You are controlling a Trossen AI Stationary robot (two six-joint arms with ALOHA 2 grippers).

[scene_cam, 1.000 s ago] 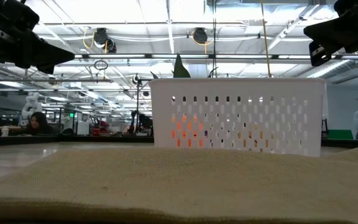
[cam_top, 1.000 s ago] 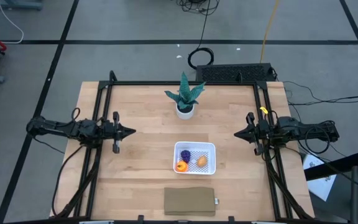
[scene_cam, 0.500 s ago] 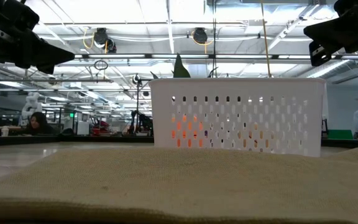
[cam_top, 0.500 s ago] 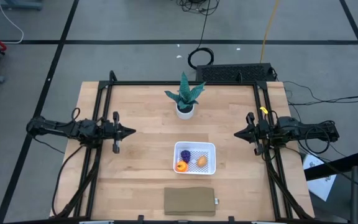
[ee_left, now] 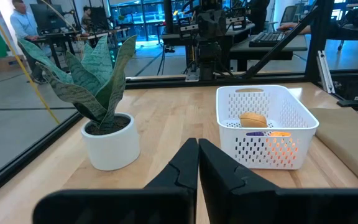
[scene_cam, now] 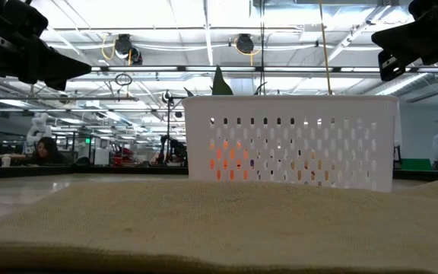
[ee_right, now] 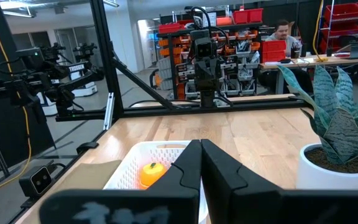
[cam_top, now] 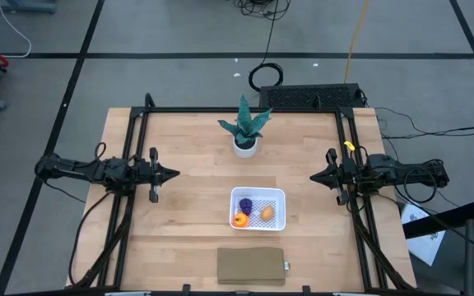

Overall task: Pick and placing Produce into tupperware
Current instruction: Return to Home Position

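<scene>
Left hand (ee_left: 198,147) closed; white tupperware (ee_left: 229,134) holds tan oval piece (ee_left: 252,119); potted plant (ee_left: 107,134) nearby, apart.

A teal-leaved potted plant (cam_top: 245,131) stands upright in its white pot near the far edge of the wooden tabletop (cam_top: 188,210). A flat brown slab (cam_top: 251,265) lies at the near edge. A coiled black cable (cam_top: 266,76) lies on the grey floor (cam_top: 179,33) beyond

No legible text or labels

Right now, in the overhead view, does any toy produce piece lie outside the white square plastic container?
No: the round orange piece, dark purple bumpy piece and tan-yellow oval piece all lie inside the white container.
</scene>
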